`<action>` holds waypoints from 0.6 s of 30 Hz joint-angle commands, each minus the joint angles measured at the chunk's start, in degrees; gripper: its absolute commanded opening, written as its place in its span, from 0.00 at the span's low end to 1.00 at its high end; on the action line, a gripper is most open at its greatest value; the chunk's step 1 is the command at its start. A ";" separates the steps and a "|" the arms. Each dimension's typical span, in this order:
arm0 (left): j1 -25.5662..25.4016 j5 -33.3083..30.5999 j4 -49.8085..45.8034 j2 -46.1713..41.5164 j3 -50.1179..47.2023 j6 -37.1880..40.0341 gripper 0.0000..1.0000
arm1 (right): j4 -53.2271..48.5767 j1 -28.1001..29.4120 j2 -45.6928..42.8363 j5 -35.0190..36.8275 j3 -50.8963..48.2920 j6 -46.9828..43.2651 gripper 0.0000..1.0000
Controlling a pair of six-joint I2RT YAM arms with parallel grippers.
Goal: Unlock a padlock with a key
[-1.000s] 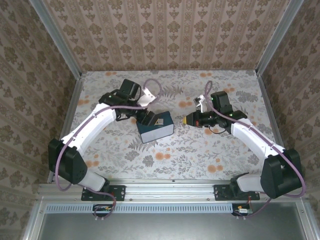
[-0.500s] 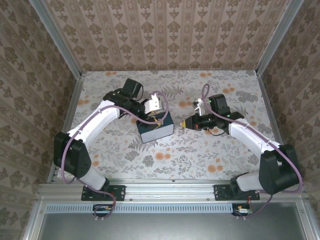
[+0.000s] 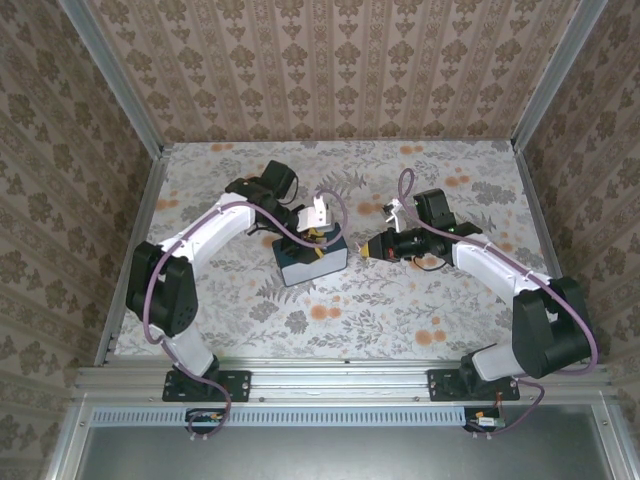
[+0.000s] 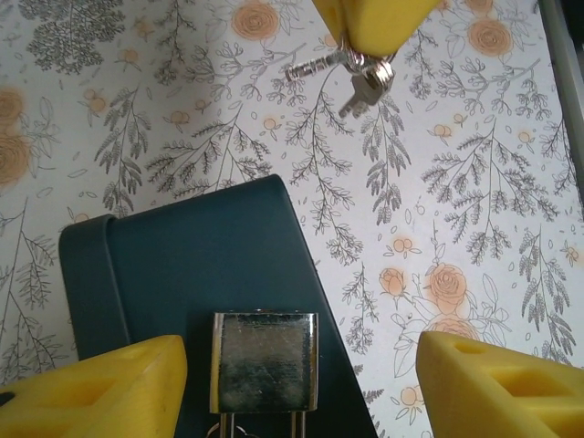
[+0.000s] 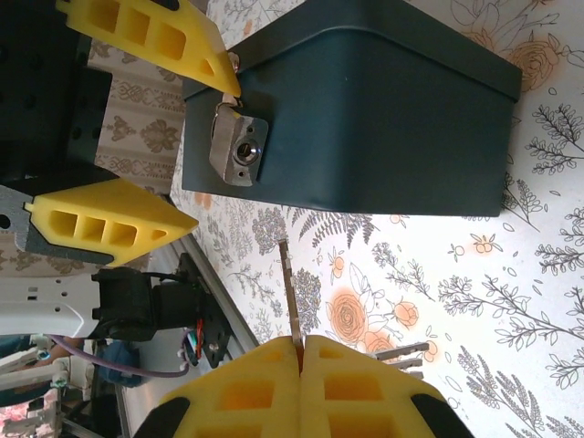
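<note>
"While the right claw (image 5: 301, 351) hovered over the surface (image 3: 400, 300), how did its fingers stand?"
"Pressed together on the key (image 5: 288, 292), whose thin blade stuck out toward the dark-blue box (image 5: 365, 109). More keys (image 4: 351, 73) dangled beneath that claw."
"Had the blade reached the padlock (image 5: 239, 151)?"
"No. It stood apart from it, short of the keyhole that faced it."
"And the left claw (image 3: 318, 235)?"
"Spread, with a yellow finger (image 4: 100, 383) on each side of the padlock. One tip sat right at the silver body, and I could not tell whether it touched. The other stood well clear."
"Where was the padlock?"
"Against the box's side, between those fingers. The box rested on the floral surface between both arms."
</note>
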 commanded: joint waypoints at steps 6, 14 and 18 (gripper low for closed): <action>-1.65 -3.47 -0.39 2.26 1.33 3.73 0.63 | 0.79 0.25 0.72 -2.65 0.85 -0.70 0.01; -1.88 -5.26 1.21 2.83 0.54 4.69 0.48 | 0.44 0.27 1.12 -3.43 1.18 -0.25 0.00; -1.99 -6.36 2.66 2.93 -0.43 5.19 0.41 | 0.29 0.27 1.13 -4.29 0.98 0.31 0.00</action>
